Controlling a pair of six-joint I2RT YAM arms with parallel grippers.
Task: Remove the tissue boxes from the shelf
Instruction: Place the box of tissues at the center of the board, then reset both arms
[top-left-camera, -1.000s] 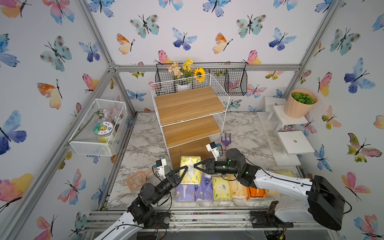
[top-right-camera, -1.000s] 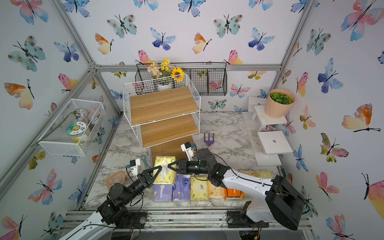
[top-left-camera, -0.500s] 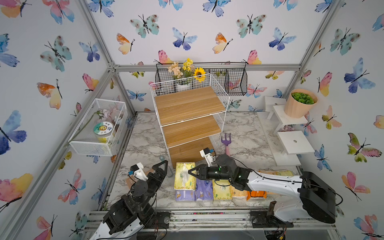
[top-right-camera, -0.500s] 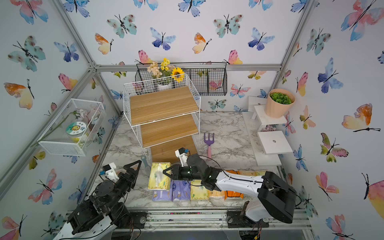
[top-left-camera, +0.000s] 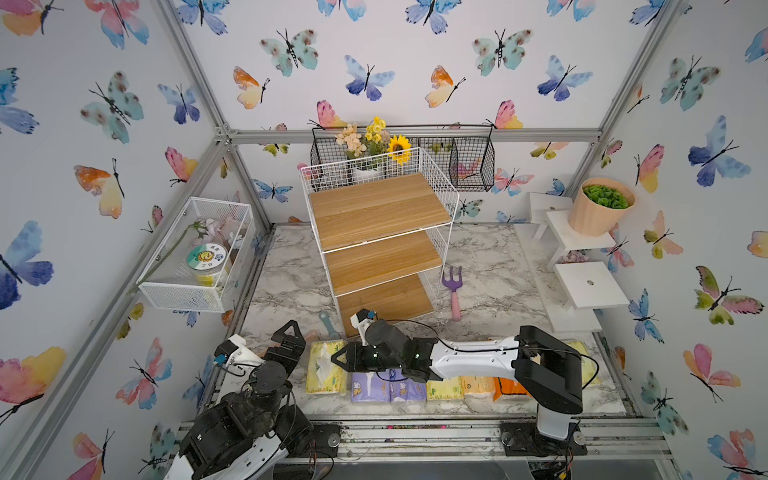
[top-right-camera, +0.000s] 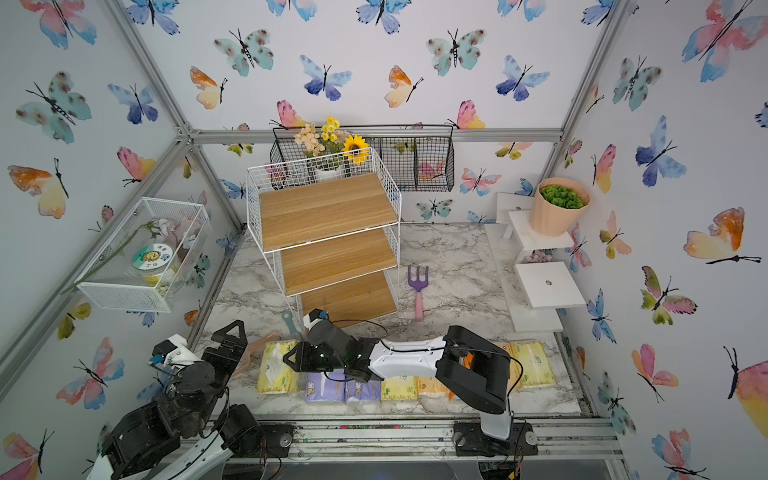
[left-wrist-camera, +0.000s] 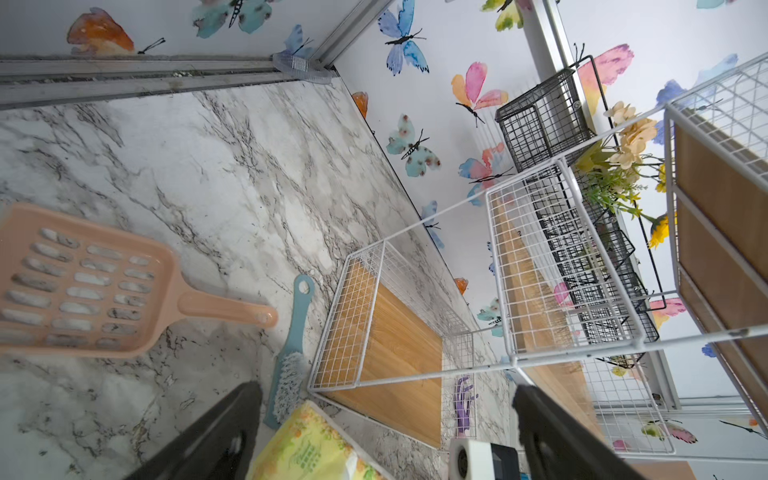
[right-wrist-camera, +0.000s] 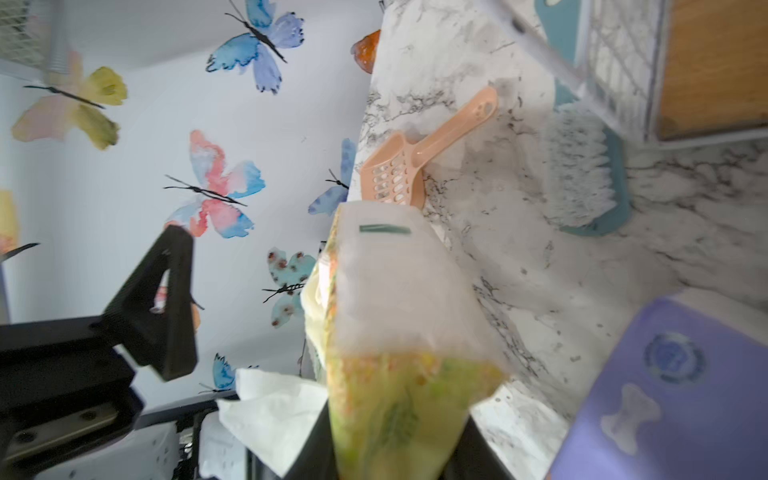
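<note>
Tissue boxes (top-left-camera: 444, 388), plastic-wrapped packs, line the marble worktop's (top-left-camera: 490, 266) front; the white wire-frame shelf with wood-grain boards (top-left-camera: 380, 210) stands bare. The right gripper's (top-left-camera: 337, 360) jaws pinch the yellow-green floral pack (top-left-camera: 324, 374) at the row's end, still being lowered in the air; the left gripper's (top-left-camera: 291, 338) jaws gape wide, empty. The right wrist view shows a loose white tissue sheet (right-wrist-camera: 270, 399) beside the jaws: on release it could snag and drag the pack.

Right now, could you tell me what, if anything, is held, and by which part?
The right gripper clamps the yellow-green tissue pack by one edge; left gripper empty.
</note>
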